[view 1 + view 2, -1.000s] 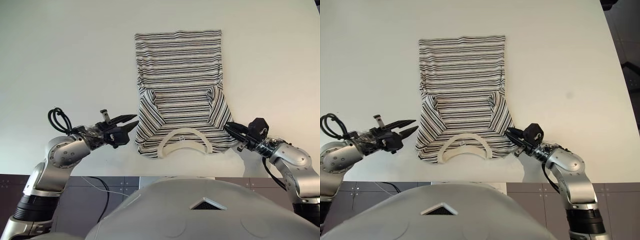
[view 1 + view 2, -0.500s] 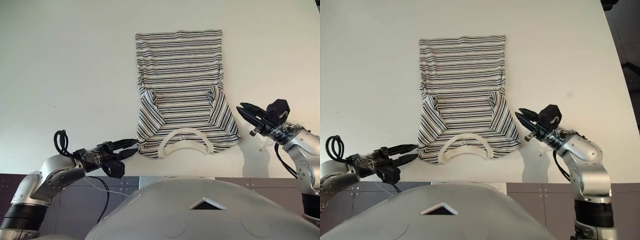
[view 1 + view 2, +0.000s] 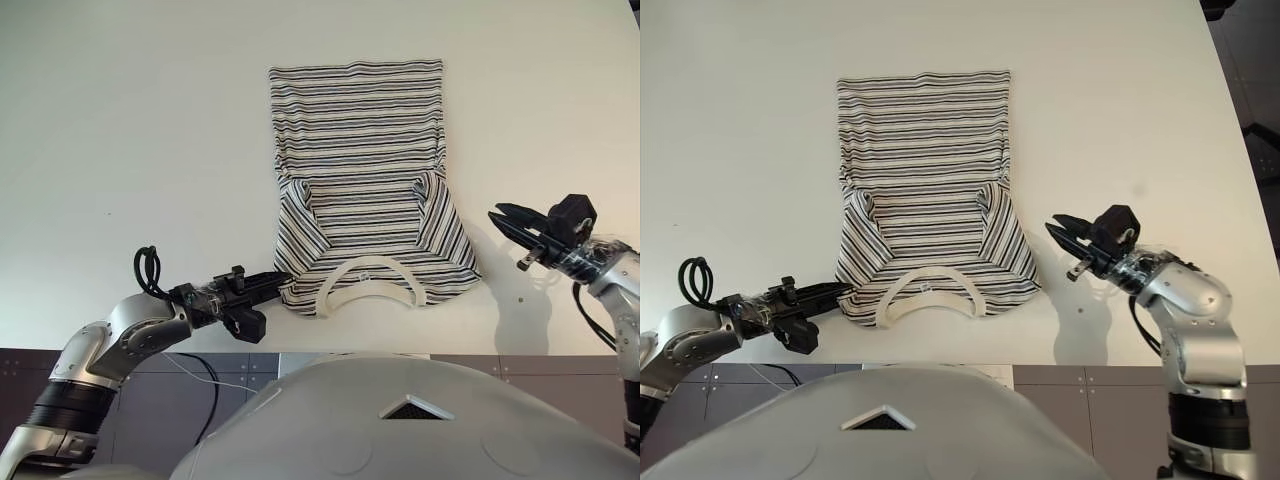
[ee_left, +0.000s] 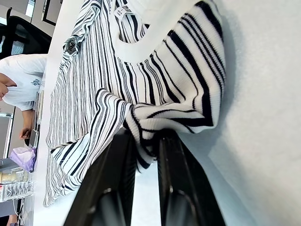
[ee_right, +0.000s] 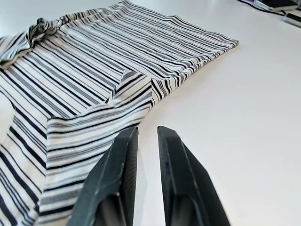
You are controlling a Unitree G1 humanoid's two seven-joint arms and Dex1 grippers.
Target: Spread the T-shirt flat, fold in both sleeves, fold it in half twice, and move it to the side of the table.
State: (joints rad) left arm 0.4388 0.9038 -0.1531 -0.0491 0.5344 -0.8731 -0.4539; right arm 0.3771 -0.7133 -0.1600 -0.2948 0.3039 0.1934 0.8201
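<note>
The striped T-shirt [image 3: 360,190] lies flat on the white table [image 3: 150,130], both sleeves folded in and its white collar [image 3: 368,285] toward me. My left gripper [image 3: 278,280] is low at the shirt's near left corner. Its fingers are shut on a bunched bit of that striped edge [image 4: 141,127]. My right gripper [image 3: 497,213] hangs above the table to the right of the shirt's near right corner, clear of the cloth. A small gap shows between its fingers [image 5: 127,141] and nothing is in it. The folded right sleeve [image 5: 117,94] lies just ahead of them.
The table's front edge [image 3: 150,348] runs just under the left gripper. Bare white tabletop stretches wide on both sides of the shirt and beyond its far hem [image 3: 355,68].
My left gripper dropped toward the front edge, moved right to the shirt's near left corner and closed on it. My right gripper drew away from the near right corner, rightward and upward.
</note>
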